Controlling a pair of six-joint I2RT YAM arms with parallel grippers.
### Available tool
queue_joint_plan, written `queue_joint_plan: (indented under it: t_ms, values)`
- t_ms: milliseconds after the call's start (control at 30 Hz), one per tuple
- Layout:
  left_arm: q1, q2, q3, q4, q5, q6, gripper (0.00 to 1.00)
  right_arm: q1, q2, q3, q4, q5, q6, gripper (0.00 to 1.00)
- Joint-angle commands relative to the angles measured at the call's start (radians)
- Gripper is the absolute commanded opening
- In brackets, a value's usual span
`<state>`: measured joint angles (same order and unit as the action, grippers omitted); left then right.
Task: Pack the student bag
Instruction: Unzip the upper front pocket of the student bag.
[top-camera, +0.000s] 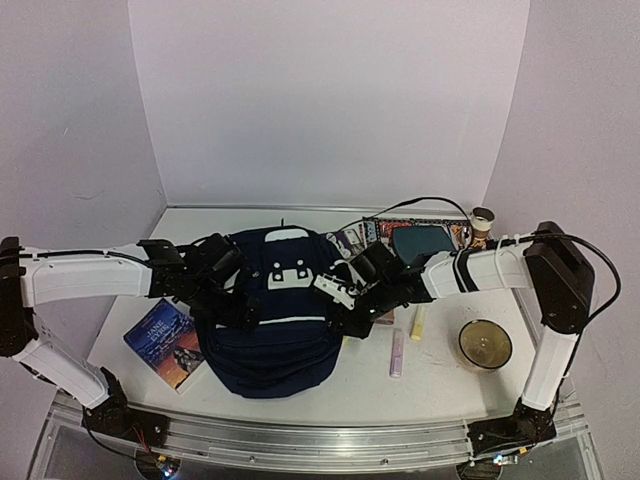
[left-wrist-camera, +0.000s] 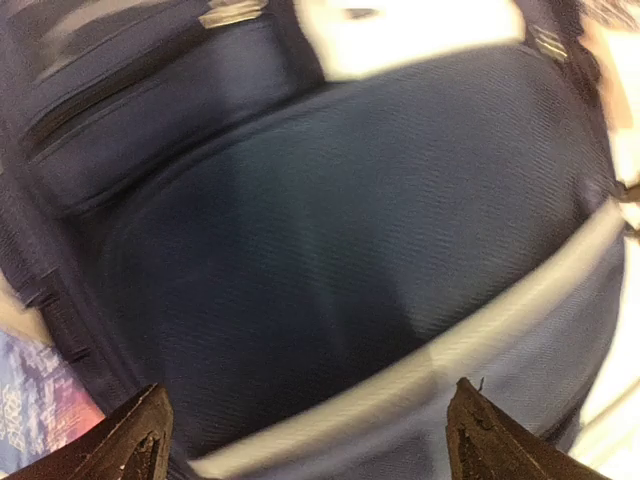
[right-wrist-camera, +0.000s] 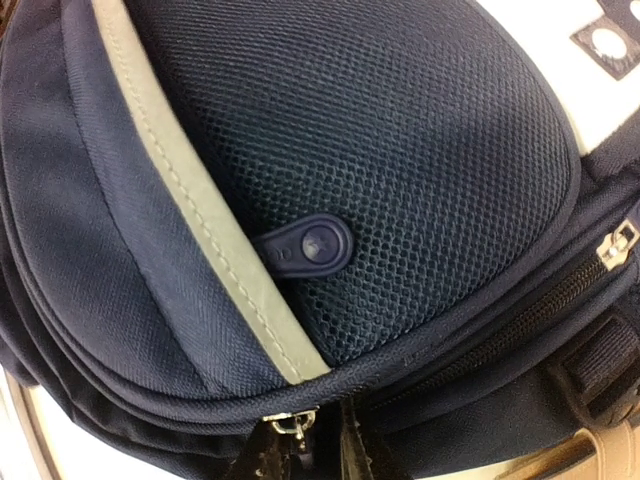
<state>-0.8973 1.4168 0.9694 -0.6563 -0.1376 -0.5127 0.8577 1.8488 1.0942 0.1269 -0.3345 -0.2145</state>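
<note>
We are holding our left fingers (left-wrist-camera: 135, 445) spread wide over the bag (top-camera: 270, 335); our right fingers (right-wrist-camera: 355, 455) are sitting nearly together by its zipper pull (right-wrist-camera: 291, 424), grip unclear.

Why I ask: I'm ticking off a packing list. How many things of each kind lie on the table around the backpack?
Book: 1
Bowl: 1
Sticks: 2, the pink stick and the yellow stick
Teal pouch: 1
Patterned mat: 1
Small round pot: 1
Total: 7, not counting the backpack; bits behind it are too unclear.
</note>
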Motion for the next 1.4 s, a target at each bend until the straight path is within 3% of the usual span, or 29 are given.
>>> queue_joint_plan:
  t_ms: [0, 200, 467, 700, 867, 1133, 1267, 1367]
  values:
    - [-0.079, 0.042, 0.108, 0.079, -0.028, 0.128, 0.99, 0.005, -0.064, -0.017, 0.008, -0.057, 0.035, 0.03]
    - [-0.112, 0.059, 0.121, 0.121, -0.050, 0.224, 0.99, 0.006, -0.117, -0.022, -0.011, -0.055, 0.058, 0.00]
    - [-0.151, 0.101, 0.029, 0.350, 0.052, 0.341, 0.99, 0.005, -0.112, 0.008, -0.053, -0.049, 0.084, 0.00]
    - [-0.182, 0.111, -0.042, 0.496, 0.056, 0.397, 0.99, 0.005, -0.113, 0.050, -0.090, -0.041, 0.114, 0.00]
    - [-0.182, 0.177, -0.056, 0.554, -0.131, 0.355, 0.89, 0.006, -0.106, 0.080, -0.125, -0.078, 0.145, 0.00]
    - [-0.181, 0.263, 0.001, 0.700, -0.262, 0.248, 0.59, 0.060, -0.137, 0.049, -0.151, -0.164, 0.278, 0.00]
    - [-0.181, 0.289, 0.022, 0.721, -0.288, 0.190, 0.57, 0.110, -0.131, 0.048, -0.125, -0.185, 0.332, 0.00]
    - [-0.181, 0.258, -0.019, 0.750, -0.278, 0.149, 0.64, 0.132, -0.114, 0.059, -0.091, -0.193, 0.363, 0.03]
